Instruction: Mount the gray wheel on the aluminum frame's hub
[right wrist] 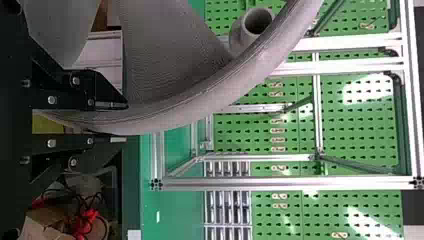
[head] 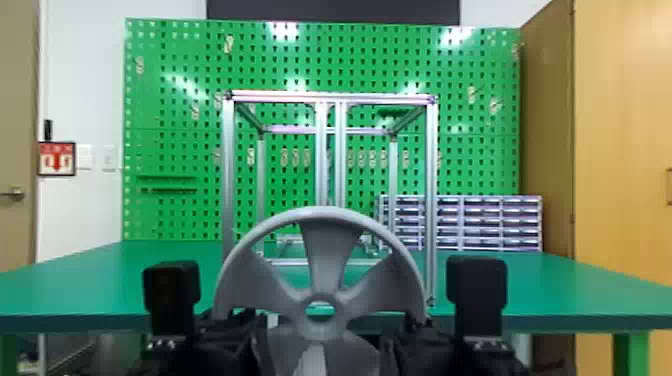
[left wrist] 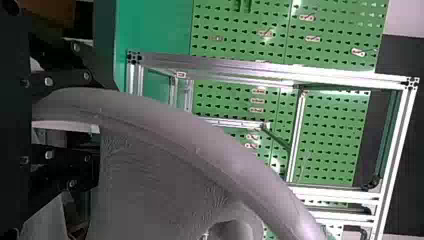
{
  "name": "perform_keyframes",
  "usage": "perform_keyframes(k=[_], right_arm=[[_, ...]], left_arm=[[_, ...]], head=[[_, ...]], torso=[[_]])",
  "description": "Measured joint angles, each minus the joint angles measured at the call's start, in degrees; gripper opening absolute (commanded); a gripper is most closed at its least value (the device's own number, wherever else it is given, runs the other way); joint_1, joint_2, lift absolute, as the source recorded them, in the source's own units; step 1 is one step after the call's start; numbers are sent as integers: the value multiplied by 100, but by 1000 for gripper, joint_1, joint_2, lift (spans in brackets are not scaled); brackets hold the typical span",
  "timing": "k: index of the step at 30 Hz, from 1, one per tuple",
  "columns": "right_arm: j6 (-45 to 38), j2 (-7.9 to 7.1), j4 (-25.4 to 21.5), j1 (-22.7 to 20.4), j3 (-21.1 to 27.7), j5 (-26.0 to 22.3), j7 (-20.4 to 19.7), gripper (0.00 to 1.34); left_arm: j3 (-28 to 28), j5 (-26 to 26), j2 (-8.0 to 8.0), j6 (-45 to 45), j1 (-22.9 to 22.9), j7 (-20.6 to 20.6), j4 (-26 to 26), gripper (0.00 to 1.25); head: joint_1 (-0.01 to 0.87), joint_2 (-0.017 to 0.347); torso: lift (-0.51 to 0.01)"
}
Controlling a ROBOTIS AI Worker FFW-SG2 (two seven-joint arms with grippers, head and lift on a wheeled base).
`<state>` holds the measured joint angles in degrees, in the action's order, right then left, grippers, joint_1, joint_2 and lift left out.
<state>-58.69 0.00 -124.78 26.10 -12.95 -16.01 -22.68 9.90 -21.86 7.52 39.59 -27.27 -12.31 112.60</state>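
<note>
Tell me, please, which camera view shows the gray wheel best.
The head view: the gray wheel faces that camera, so its upper rim, spokes and center hole show together. The left wrist view shows a close rim arc; the right wrist view, another arc and the protruding center.

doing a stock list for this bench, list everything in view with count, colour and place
wheel: one, gray, before the frame
frame: one, silver, on the table
table: one, green, under the frame
pegboard: one, green, behind the table
hooks: several, pale, on the pegboard
drawer unit: one, grayish, back right
cupboard: one, tan, far right
door: one, brownish, far left
sign: one, red-white, left wall
panel: one, black, above pegboard
left gripper: one, black, wheel's left
right gripper: one, black, wheel's right
</note>
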Motion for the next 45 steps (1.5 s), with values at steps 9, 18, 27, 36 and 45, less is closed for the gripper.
perform_keyframes(k=[9,18,27,36,45], right_arm=[[-388,0,282,503,228,-350,0,150],[-642,0,604,955,451,-698,0,150],[-805,0,904,1326,567,-889,0,150],[-977,0,1149,1657,657,-1007,0,150],[-1129,0,1470,2015,699,-1129,1,150]], left_arm=[[79,12,-102,306,-532,-9,-293,402],[124,-31,-187,558,-916,-9,-610,402],[187,-155,-253,584,-1365,-9,-1003,402],[291,-45,-326,589,-1704,-9,-1155,402],[290,33,-379,598,-1998,-9,-1457,402]], head=[[-5,6],[-5,6],[-5,6],[-5,6],[-5,6]], torso=[[-499],[-499],[-499],[-499],[-499]])
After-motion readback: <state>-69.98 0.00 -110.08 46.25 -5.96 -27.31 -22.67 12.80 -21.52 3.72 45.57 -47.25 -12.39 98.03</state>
